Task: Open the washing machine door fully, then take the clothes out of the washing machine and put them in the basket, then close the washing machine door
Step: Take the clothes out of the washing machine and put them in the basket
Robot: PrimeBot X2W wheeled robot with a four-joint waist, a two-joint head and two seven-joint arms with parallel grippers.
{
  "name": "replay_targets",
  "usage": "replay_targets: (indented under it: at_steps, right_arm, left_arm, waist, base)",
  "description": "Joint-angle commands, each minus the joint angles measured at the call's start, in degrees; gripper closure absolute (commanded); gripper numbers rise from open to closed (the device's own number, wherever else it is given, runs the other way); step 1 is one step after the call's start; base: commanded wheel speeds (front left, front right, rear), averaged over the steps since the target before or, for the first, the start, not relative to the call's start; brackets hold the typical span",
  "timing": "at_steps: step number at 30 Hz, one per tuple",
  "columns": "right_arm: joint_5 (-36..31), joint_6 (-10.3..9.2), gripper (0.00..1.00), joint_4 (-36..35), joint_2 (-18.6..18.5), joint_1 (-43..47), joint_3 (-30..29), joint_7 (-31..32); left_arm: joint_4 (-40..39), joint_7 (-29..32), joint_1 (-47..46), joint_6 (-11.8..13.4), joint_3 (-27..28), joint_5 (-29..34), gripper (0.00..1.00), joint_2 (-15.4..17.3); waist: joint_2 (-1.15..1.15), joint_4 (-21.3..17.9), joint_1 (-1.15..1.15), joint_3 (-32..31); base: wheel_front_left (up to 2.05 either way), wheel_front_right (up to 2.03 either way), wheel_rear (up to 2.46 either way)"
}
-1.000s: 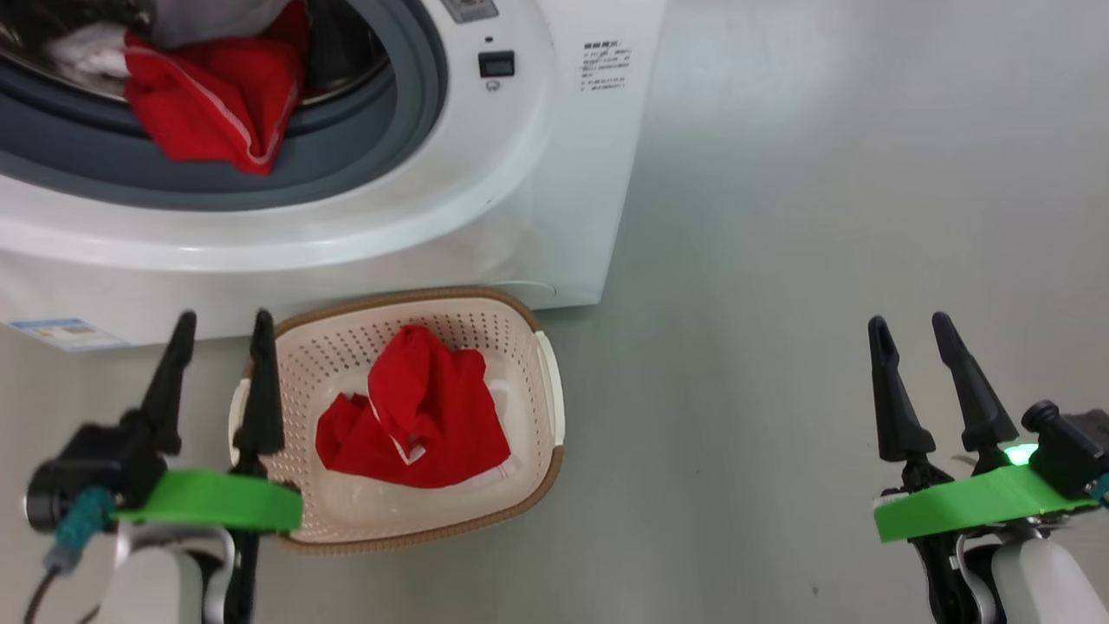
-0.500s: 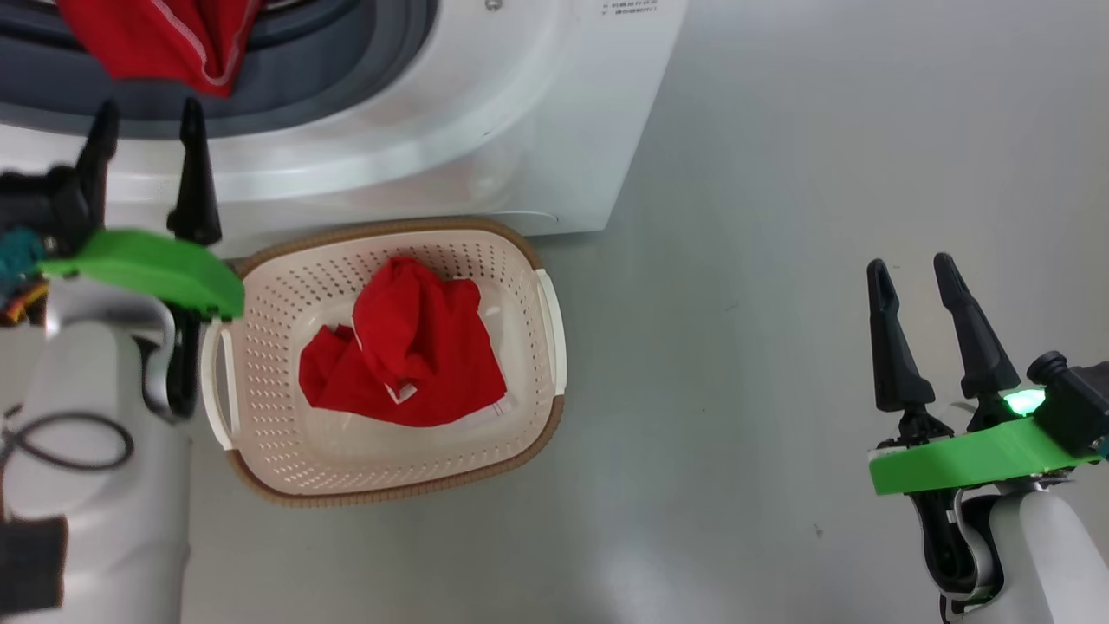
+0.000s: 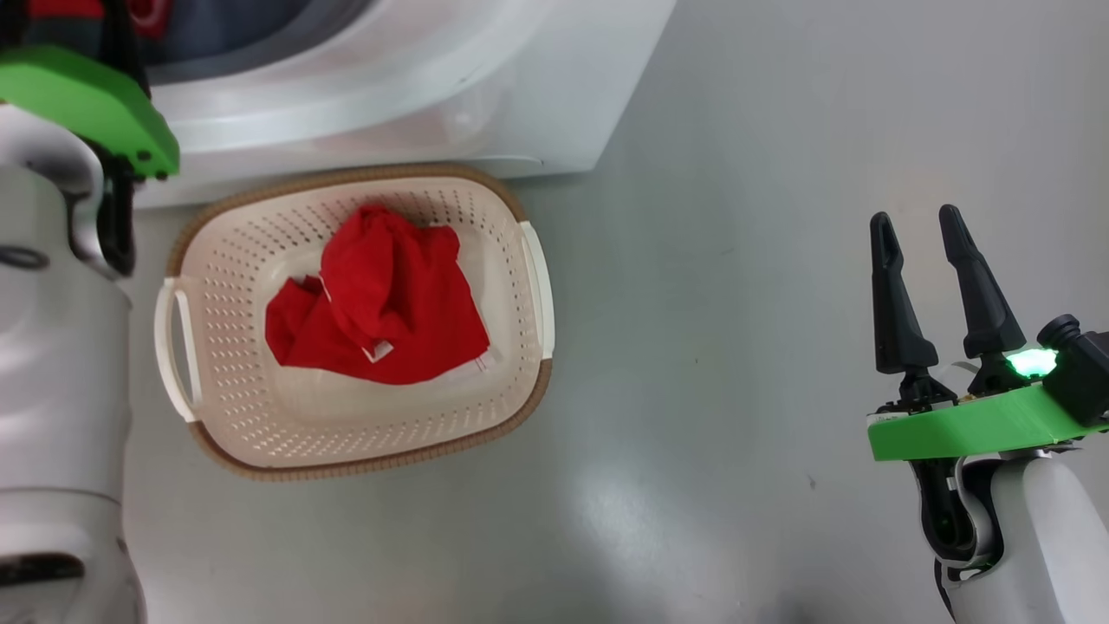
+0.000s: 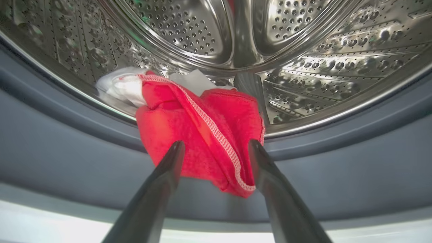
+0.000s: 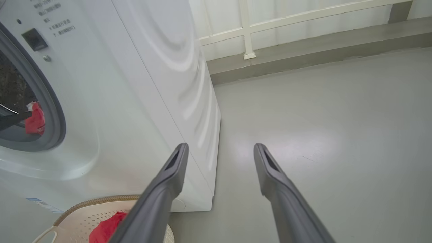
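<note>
Left gripper (image 4: 216,143), fingers spread and aimed at the red garment (image 4: 175,118) hanging over the grey ring (image 4: 50,141) of the washing machine (image 3: 433,87), seems poised to pinch it for the basket (image 3: 364,464) set just below, holding another garment (image 3: 381,303).

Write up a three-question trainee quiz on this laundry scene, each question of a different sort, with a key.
1. True or false: the left gripper is shut on the red garment that hangs over the lip of the drum.
2. What lies in the basket? A: nothing. B: red clothing. C: a folded white towel.
3. Fill in: the right gripper hangs open above the grey ____, holding nothing.

Key
1. False: its fingers stand apart, one on each side of the garment.
2. B.
3. floor.
</note>
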Motion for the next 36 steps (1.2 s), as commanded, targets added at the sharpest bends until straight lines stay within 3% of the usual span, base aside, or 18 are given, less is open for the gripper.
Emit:
replay_targets:
  at_steps: [1,21,22,23,26,27,36]
  right_arm:
    - [-0.55,0.37,0.00,-1.51,0.10,-0.24,1.66,-0.36]
    - [1.43,0.37,0.00,-1.61,0.52,-3.09,3.39,-0.36]
    - [1.57,0.37,0.00,-1.62,0.52,-3.11,3.42,-0.36]
    - [1.68,0.37,0.00,-1.62,0.52,-3.12,3.42,-0.36]
    - [1.91,0.37,0.00,-1.66,0.52,-3.10,3.41,-0.36]
    - [1.95,0.37,0.00,-1.66,0.52,-3.11,3.40,-0.36]
    - [1.76,0.37,0.00,-1.48,0.53,-3.35,2.81,-0.36]
  left_arm:
    - [-0.02,0.04,-1.38,0.47,0.83,-0.05,0.00,3.29]
    - [11.51,-0.28,-12.72,1.34,-1.80,0.58,0.02,6.72]
    - [11.73,-0.36,-12.87,1.36,-1.94,0.58,0.34,6.78]
    - [11.92,-0.43,-12.99,1.39,-2.08,0.59,0.53,6.85]
    - [12.41,-0.77,-13.16,1.51,-2.43,0.56,0.93,6.99]
    - [12.53,-1.01,-13.20,1.59,-2.62,0.62,1.00,7.02]
    - [12.63,-5.57,-13.12,0.99,-3.01,-0.31,1.00,6.60]
  waist:
    - [0.00,-0.44,0.00,1.68]
    - [0.00,-3.82,0.00,5.82]
    - [0.00,-3.92,0.00,5.87]
    - [0.00,-4.00,0.00,5.91]
    - [0.00,-4.18,0.00,5.87]
    - [0.00,-4.18,0.00,5.84]
    - [0.00,-3.54,0.00,5.10]
  base:
    - [0.00,0.00,0.00]
    - [0.00,0.00,0.00]
    - [0.00,0.00,0.00]
    - [0.00,0.00,0.00]
    - [0.00,0.00,0.00]
    - [0.00,0.00,0.00]
    - [0.00,0.00,0.00]
